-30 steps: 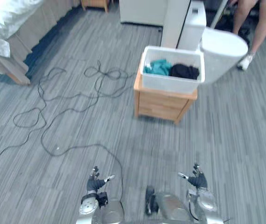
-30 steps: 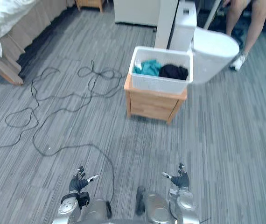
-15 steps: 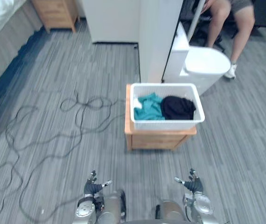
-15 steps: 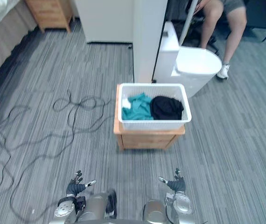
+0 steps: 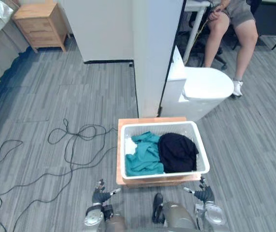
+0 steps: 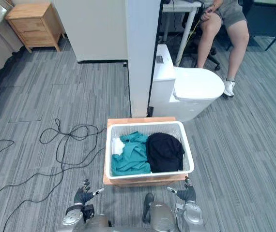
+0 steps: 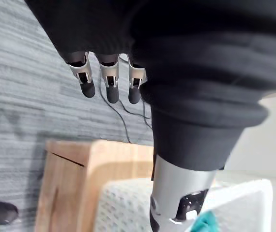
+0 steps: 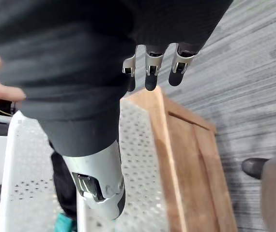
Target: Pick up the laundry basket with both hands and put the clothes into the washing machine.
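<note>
A white perforated laundry basket point(image 5: 203, 150) sits on a low wooden stand point(image 5: 147, 120) just in front of me. Inside it lie a teal garment point(image 5: 143, 154) and a black garment point(image 5: 176, 151). The white toilet point(image 5: 201, 92) stands behind the stand, beside a white pillar. My left hand point(image 5: 100, 195) hangs low near the stand's front left corner, fingers straight, empty. My right hand point(image 5: 205, 194) hangs by the front right corner, fingers straight too, empty. The stand point(image 7: 99, 164) and basket point(image 8: 133, 159) show past the fingers in the wrist views.
A black cord point(image 5: 65, 150) loops over the grey carpet to the left. A wooden nightstand point(image 5: 37, 25) stands at the far left by a white wall unit. A person sits on a chair point(image 5: 235, 29) behind the toilet, on the right.
The camera has moved forward: the basket and stand now lie much closer, right before my hands. Both hands stay low and open.
</note>
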Tool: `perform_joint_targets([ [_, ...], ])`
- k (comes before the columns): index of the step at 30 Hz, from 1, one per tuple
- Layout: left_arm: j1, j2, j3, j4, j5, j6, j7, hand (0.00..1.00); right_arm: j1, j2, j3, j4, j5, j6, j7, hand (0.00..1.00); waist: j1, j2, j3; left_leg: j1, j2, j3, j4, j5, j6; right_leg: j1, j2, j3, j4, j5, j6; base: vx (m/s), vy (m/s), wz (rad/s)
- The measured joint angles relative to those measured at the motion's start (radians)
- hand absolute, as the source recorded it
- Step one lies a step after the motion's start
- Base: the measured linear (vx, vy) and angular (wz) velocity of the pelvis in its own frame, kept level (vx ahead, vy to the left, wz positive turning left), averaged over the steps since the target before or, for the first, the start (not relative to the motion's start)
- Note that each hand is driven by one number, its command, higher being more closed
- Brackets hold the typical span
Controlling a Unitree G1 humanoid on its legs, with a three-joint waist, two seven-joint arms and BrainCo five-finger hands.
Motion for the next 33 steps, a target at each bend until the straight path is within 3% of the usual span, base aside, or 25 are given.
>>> perform_joint_targets([
  [1,0.003,0.002,0.000,0.000,-0.003,0.000,0.001,0.00,0.001,-0.007,-0.010,0.001,0.000,-0.001,-0.006,0.00,-0.003,0.020,-0.009,0.003,-0.019,-0.023,-0.171,0.032,-0.014,-0.002,0.016,0.015,-0.013,0.004,0.012,0.13,0.106,-0.44],
  [2,0.005,0.005,0.001,0.002,-0.004,0.000,0.001,0.00,0.003,-0.010,-0.014,0.004,-0.001,0.000,-0.016,0.00,-0.004,0.035,-0.016,0.010,-0.016,-0.032,-0.248,0.043,0.004,-0.003,0.034,0.027,-0.019,0.003,0.022,0.16,0.147,-0.43],
  [4,0.003,0.033,0.001,0.002,-0.005,0.001,0.003,0.00,0.017,0.013,-0.032,-0.002,-0.002,0.001,-0.030,0.00,-0.003,0.007,-0.028,0.048,-0.036,-0.007,-0.316,0.052,0.009,0.000,0.017,0.058,-0.041,0.013,0.044,0.13,0.114,-0.30],
  [9,0.019,0.048,0.002,-0.045,-0.005,0.001,0.005,0.00,0.050,0.015,-0.079,-0.080,-0.042,0.003,-0.084,0.00,-0.003,-0.003,-0.040,0.090,-0.077,0.043,-0.385,0.068,0.031,0.011,-0.015,0.097,-0.087,0.034,0.077,0.08,0.110,-0.17],
  [15,0.049,0.055,0.002,-0.157,-0.005,0.000,0.023,0.00,0.055,0.017,-0.138,-0.293,-0.175,0.017,-0.155,0.00,-0.002,-0.001,-0.049,0.140,-0.092,0.078,-0.448,0.079,0.038,0.020,-0.019,0.129,-0.099,0.037,0.083,0.04,0.035,-0.18],
  [21,0.040,0.055,-0.017,-0.218,-0.027,0.000,0.032,0.00,-0.007,-0.011,-0.143,-0.319,-0.273,0.058,-0.174,0.00,-0.006,0.007,-0.051,0.148,-0.105,0.092,-0.489,0.098,0.037,0.008,-0.016,0.146,-0.114,0.042,0.088,0.01,0.003,-0.08],
  [24,0.019,0.055,-0.056,-0.245,-0.048,-0.001,0.042,0.00,-0.071,-0.072,-0.115,-0.292,-0.278,0.072,-0.173,0.00,-0.008,0.021,-0.051,0.109,-0.110,0.094,-0.486,0.104,0.043,-0.033,-0.015,0.149,-0.113,0.051,0.092,-0.01,0.001,-0.01],
  [27,-0.083,0.054,-0.111,-0.244,-0.063,-0.001,0.049,0.00,-0.253,-0.174,-0.058,-0.162,-0.300,0.081,-0.170,0.00,-0.009,0.039,-0.002,0.016,-0.122,0.092,-0.446,0.114,0.054,-0.118,-0.030,0.156,-0.090,0.072,0.094,-0.09,0.026,-0.01],
  [30,-0.167,0.052,-0.130,-0.238,-0.062,-0.001,0.068,0.00,-0.393,-0.219,-0.017,-0.068,-0.307,0.086,-0.169,0.00,-0.010,0.045,0.047,-0.042,-0.126,0.086,-0.410,0.115,0.058,-0.172,-0.039,0.160,-0.061,0.079,0.096,-0.13,0.028,0.03],
  [33,-0.318,0.055,-0.130,-0.134,-0.062,-0.003,0.101,0.00,-0.614,-0.288,0.024,0.107,-0.307,0.093,-0.169,0.00,-0.010,0.045,0.127,-0.127,-0.127,0.085,-0.354,0.111,0.065,-0.251,-0.046,0.172,-0.023,0.091,0.099,-0.18,0.020,-0.03],
])
